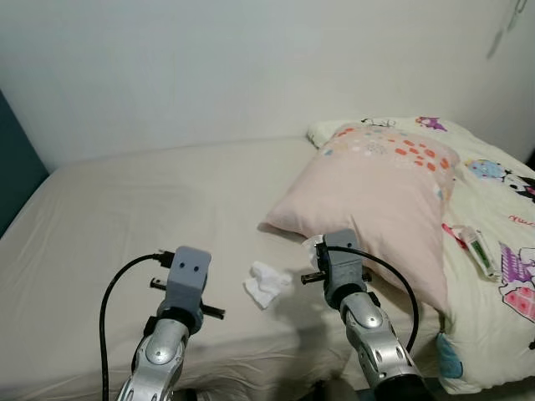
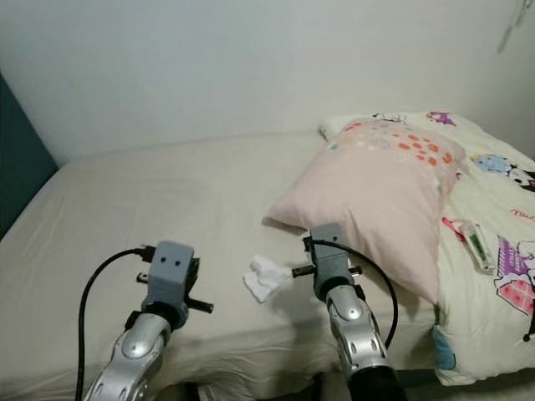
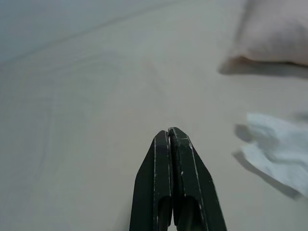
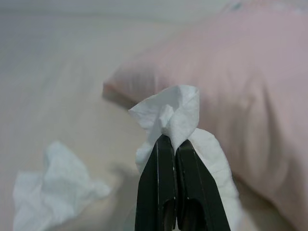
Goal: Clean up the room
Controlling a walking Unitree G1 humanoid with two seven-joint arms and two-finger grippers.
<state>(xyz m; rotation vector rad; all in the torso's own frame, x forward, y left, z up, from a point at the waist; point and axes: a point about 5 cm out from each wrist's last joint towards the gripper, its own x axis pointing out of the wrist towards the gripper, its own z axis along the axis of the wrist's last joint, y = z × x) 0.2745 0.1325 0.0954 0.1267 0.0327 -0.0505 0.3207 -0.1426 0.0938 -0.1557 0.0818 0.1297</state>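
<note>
We note the right gripper (image 4: 174, 139) clamped on a tissue (image 4: 180, 113), the left gripper (image 3: 171, 134) closed empty; a second crumpled tissue (image 1: 267, 282) lies on the bed (image 1: 125, 217) between both, seemingly nearer our right.

No writing, label, brand or number could be read. The blanket (image 1: 501, 217) carried cartoon prints with some pink lettering, and the small packet (image 1: 479, 249) lying on it bore markings, all too small to decipher.
</note>
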